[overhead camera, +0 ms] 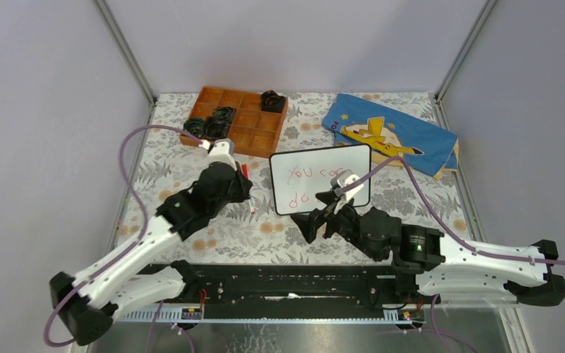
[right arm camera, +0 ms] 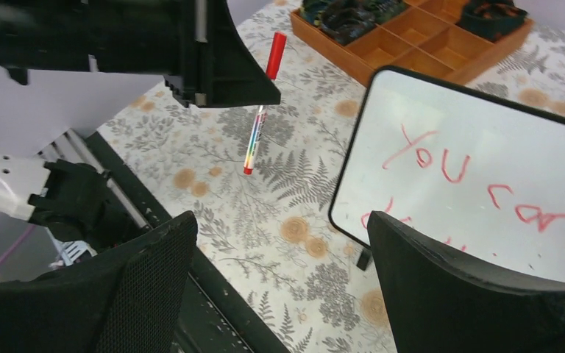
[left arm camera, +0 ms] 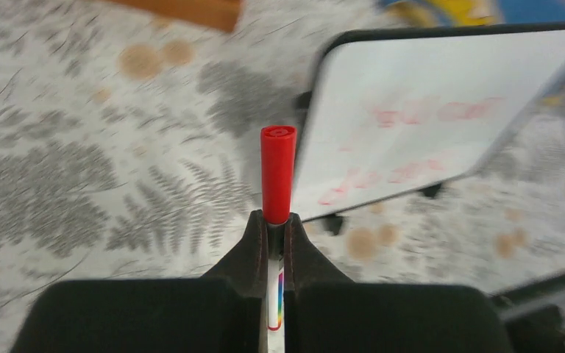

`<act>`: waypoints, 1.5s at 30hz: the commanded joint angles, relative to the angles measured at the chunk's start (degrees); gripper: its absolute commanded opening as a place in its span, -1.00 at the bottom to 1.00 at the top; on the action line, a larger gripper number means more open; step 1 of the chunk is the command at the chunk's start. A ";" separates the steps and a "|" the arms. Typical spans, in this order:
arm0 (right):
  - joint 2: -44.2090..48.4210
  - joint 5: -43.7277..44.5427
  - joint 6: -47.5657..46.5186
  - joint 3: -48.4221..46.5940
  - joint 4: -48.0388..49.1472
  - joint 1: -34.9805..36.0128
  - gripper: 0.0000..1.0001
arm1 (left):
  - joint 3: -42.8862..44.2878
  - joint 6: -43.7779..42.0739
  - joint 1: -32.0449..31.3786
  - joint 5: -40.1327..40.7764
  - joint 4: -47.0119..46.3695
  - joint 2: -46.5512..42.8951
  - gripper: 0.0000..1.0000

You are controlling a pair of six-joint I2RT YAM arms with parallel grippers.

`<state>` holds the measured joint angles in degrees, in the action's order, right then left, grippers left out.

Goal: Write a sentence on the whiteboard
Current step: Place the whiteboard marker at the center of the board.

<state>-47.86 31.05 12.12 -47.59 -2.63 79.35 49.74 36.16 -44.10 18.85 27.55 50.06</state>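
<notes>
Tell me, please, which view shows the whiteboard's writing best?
The right wrist view: the writing is close and sharp, though cut off below. The top view shows it small, partly behind the right arm; the left wrist view blurs it.

Whiteboard (overhead camera: 321, 179) stands mid-counter (overhead camera: 265, 234). Right pincer (right arm camera: 283, 246), jaws wide, crowds its near edge. Left pincer (left arm camera: 273, 224), clamped on red marker (left arm camera: 277, 173), sits just left of the board, leaving a narrow gap. Wooden tray (overhead camera: 257, 151) blocks far left, blue cloth (overhead camera: 404, 136) far right. Passage: bare patch at near centre.
</notes>
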 commanded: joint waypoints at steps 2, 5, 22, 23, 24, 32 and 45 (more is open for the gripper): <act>2.84 7.39 2.17 2.43 -0.88 -0.07 0.83 | -2.99 0.41 11.53 -6.06 1.65 10.95 -1.00; 3.34 8.34 2.50 3.36 -1.43 -0.07 0.83 | -3.74 1.09 19.55 -14.63 -1.44 17.08 -1.00; 8.94 10.35 2.57 8.34 -1.38 -0.08 0.83 | -1.02 -6.33 24.67 -19.59 -1.33 36.36 -0.99; 8.56 10.33 2.48 8.17 -1.06 -0.07 0.84 | -1.04 -6.29 24.67 -19.27 -1.62 36.95 -1.00; 8.08 10.17 2.43 7.90 -0.92 -0.07 0.83 | -1.03 -6.28 24.67 -19.12 -1.89 37.65 -1.00; 6.13 9.68 2.81 6.18 -2.13 -0.07 0.83 | -2.34 -6.69 24.72 -19.03 -4.23 39.33 -1.00; 5.60 10.17 4.09 6.14 -1.39 -0.08 0.82 | -2.67 -6.62 24.67 -19.02 -4.78 38.41 -1.00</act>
<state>-42.13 39.64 15.05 -39.31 -6.55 79.35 47.16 30.68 -19.81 -1.10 25.74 89.17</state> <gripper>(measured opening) 0.911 0.045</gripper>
